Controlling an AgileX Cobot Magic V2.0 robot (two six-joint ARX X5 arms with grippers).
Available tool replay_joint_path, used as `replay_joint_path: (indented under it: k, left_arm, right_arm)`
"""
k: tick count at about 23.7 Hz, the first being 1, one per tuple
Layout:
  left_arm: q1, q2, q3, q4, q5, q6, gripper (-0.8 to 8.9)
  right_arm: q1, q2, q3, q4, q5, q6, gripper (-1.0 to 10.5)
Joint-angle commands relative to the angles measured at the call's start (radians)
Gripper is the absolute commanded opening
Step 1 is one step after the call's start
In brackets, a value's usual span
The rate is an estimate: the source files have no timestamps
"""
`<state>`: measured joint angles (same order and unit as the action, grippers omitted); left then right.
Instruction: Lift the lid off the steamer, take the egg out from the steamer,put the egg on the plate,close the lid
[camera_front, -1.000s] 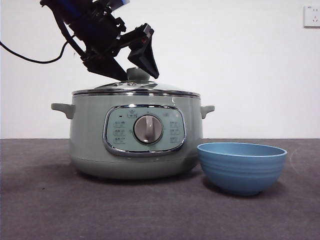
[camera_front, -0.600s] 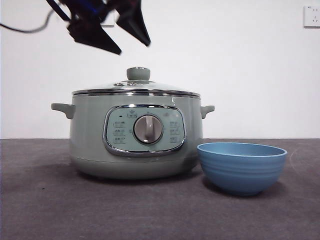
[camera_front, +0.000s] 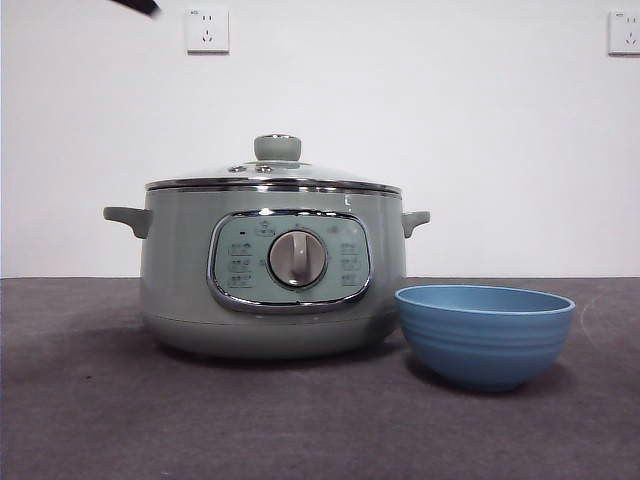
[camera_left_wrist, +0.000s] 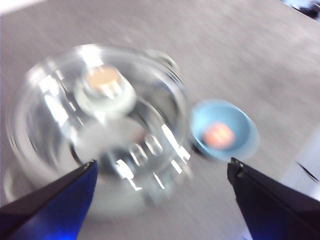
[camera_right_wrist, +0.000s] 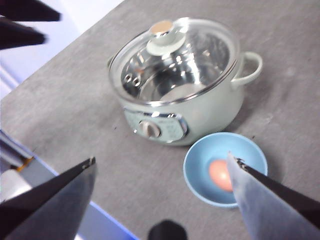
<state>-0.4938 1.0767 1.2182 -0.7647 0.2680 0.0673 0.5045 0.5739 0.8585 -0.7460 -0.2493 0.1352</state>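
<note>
The pale green steamer (camera_front: 270, 270) stands on the table with its glass lid (camera_front: 272, 175) shut on it. The blue plate (camera_front: 485, 335) stands just right of it. The egg (camera_right_wrist: 221, 175) lies in the plate; it also shows in the blurred left wrist view (camera_left_wrist: 218, 135). My left gripper (camera_left_wrist: 162, 162) is open and empty, high above the lid (camera_left_wrist: 100, 110); in the front view only its black tip (camera_front: 138, 5) shows at the top left. My right gripper (camera_right_wrist: 161, 159) is open and empty, high above the table, on the dial side of the steamer (camera_right_wrist: 175, 85) and plate (camera_right_wrist: 225, 167).
The table is a grey cloth surface (camera_front: 100, 420) before a white wall with two sockets (camera_front: 207, 30). In the right wrist view the left gripper's dark jaws (camera_right_wrist: 25, 22) show at a corner, and a dark round object (camera_right_wrist: 166, 231) lies near the table's edge.
The left gripper has moved away from the lid's knob and risen up and to the left, almost out of the front view. The lid stays on the steamer.
</note>
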Motion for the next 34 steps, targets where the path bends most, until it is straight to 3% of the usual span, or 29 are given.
replay_joint_path:
  k: [1, 7, 15, 17, 19, 21, 34]
  left_arm:
    - [-0.003, -0.064, -0.005, -0.105, 0.030, 0.004, 4.40]
    - [-0.003, -0.153, -0.005, -0.290, 0.029, 0.004, 4.40]
    - [-0.003, -0.163, -0.005, -0.344, 0.030, 0.004, 4.08]
    - [-0.003, -0.163, -0.005, -0.344, 0.030, 0.004, 2.38]
    - [-0.003, -0.163, -0.005, -0.343, 0.030, 0.004, -0.18]
    - [-0.003, -0.163, -0.005, -0.343, 0.029, 0.005, -0.06]
    - [-0.003, -0.163, -0.005, -0.343, 0.022, 0.005, -0.04]
  right_arm:
    - [0.003, -0.001, 0.001, -0.018, -0.017, 0.006, 4.4]
    - [0.002, 0.000, 0.001, -0.110, -0.040, 0.006, 4.4]
    - [0.003, 0.000, 0.001, -0.158, -0.040, 0.007, 4.3]
    - [0.003, 0.000, 0.001, -0.165, -0.040, 0.007, 3.0]
    - [0.003, 0.000, 0.001, -0.171, -0.040, 0.007, 0.8]
    - [0.003, 0.000, 0.001, -0.171, -0.040, 0.006, -0.1]
    - [0.002, 0.000, 0.001, -0.171, -0.036, 0.006, 0.0]
